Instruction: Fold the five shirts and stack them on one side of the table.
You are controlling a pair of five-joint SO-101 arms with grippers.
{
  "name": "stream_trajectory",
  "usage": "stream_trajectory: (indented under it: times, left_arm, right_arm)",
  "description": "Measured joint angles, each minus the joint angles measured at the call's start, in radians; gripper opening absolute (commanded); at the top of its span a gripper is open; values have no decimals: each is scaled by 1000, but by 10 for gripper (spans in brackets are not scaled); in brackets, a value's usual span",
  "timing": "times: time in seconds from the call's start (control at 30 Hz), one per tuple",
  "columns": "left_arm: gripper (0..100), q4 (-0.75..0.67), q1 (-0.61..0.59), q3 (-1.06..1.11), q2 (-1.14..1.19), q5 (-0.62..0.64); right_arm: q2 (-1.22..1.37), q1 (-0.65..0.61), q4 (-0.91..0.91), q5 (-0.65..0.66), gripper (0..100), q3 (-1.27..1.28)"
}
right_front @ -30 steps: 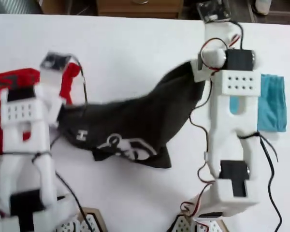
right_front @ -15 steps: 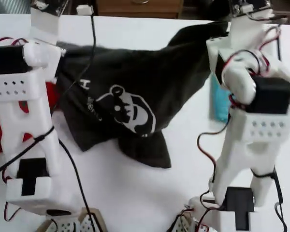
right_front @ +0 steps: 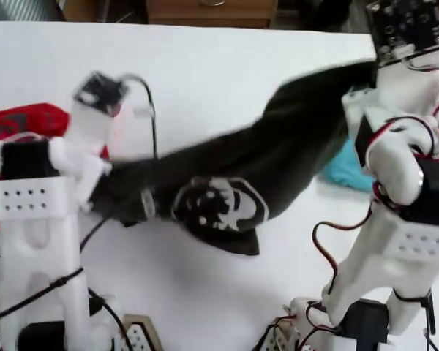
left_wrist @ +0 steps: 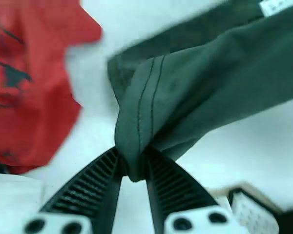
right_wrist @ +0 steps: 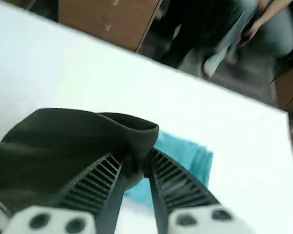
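A dark grey shirt (right_front: 278,157) with a white print (right_front: 219,205) is stretched between both arms above the table. My left gripper (left_wrist: 134,168) is shut on one hemmed edge of the dark shirt (left_wrist: 185,102), low at the left. My right gripper (right_wrist: 136,163) is shut on the other end of the dark shirt (right_wrist: 63,141), raised at the back right. A red shirt (right_front: 18,124) lies crumpled at the left edge, also seen as the red shirt (left_wrist: 27,83). A folded teal shirt (right_front: 347,170) lies under the right arm, the same teal shirt (right_wrist: 180,156).
The white table (right_front: 219,66) has bare room at the back middle and in front of the dark shirt. Wooden furniture (right_front: 212,11) stands beyond the far edge. The arm bases (right_front: 135,336) sit at the near edge.
The left arm has dropped down and forward with its end of the dark shirt. The right arm has lifted its end further to the back right, pulling the shirt taut.
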Motion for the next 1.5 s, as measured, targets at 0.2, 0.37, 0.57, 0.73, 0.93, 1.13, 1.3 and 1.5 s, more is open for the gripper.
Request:
stream_trajectory:
  times: [0.2,0.37,0.57,0.73,0.93,1.13,1.3,1.5]
  left_arm:
    - [28,-78,2,256,-3,-60]
    - [133,-192,-2,427,-3,-64]
    - [240,-244,-3,539,-5,-68]
    - [234,-170,-23,442,-15,-68]
    - [237,-126,-32,224,-15,-61]
    - [234,-319,35,295,135,41]
    - [218,-394,106,304,310,74]
    - [33,-427,117,302,448,74]
  right_arm:
    - [-129,-83,2,-9,21,351]
    - [-316,-129,-61,-6,21,775]
    - [-555,-121,-272,80,21,1318]
    - [-680,-66,-439,115,21,1614]
    - [-709,32,-488,118,21,1695]
    - [-709,230,-488,216,21,1699]
    - [-709,408,-488,307,21,1699]
    - [-709,477,-488,327,21,1699]
